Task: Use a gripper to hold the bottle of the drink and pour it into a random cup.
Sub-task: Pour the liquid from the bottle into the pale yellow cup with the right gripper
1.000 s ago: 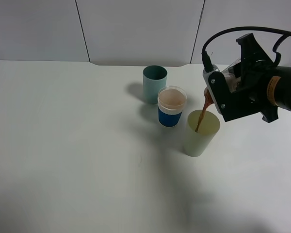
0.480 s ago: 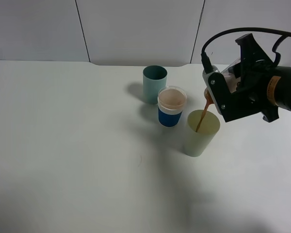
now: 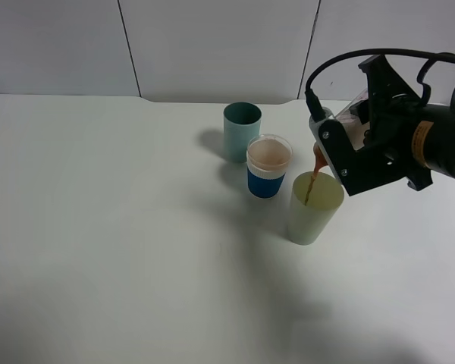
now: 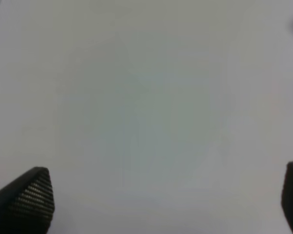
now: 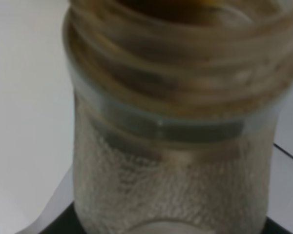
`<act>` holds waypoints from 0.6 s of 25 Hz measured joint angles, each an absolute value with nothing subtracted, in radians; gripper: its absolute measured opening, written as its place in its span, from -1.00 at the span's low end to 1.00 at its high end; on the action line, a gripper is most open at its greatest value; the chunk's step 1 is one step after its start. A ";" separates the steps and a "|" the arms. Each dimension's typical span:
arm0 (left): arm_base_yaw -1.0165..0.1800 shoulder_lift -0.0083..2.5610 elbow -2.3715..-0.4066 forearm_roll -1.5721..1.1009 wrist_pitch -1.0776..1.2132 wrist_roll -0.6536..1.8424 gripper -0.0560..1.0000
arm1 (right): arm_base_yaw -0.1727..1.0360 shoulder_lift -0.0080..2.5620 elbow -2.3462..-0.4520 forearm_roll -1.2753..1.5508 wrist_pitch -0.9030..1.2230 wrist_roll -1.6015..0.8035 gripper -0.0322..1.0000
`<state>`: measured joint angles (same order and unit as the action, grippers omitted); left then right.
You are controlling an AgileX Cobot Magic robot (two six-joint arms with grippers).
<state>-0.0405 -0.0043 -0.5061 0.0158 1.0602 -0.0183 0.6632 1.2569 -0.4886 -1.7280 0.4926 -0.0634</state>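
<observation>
The bulky black right end effector (image 3: 341, 142), with a small orange label and a black cable looping over it, is pinching the small clear plastic bottle of dark brown drink (image 3: 319, 151). It holds the bottle tipped over, off the white counter (image 3: 98, 227), in the far right part of it. The bottle's mouth sits just above the rim of the tall, pale yellow-green tapered plastic cup (image 3: 312, 208), and a thin brown stream (image 3: 310, 184) runs from the mouth down into that cup.

In the right wrist view the bottle's wide threaded neck (image 5: 171, 97) fills the picture, with brown liquid showing through the clear plastic.

Just beside the pale cup, towards the far edge, stands a clear cup with a blue band (image 3: 268, 168); its top looks pinkish. Behind that, nearer the far edge, stands a muted teal cup (image 3: 242, 130).

The left end effector (image 4: 161, 204) is spread wide over bare counter, its ribbed black fingertips (image 4: 31, 195) holding nothing.
</observation>
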 joint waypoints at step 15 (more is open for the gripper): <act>-0.040 -0.004 -0.506 0.016 1.060 -0.018 0.86 | 0.663 1.257 -0.489 -1.728 0.538 -0.065 -0.26</act>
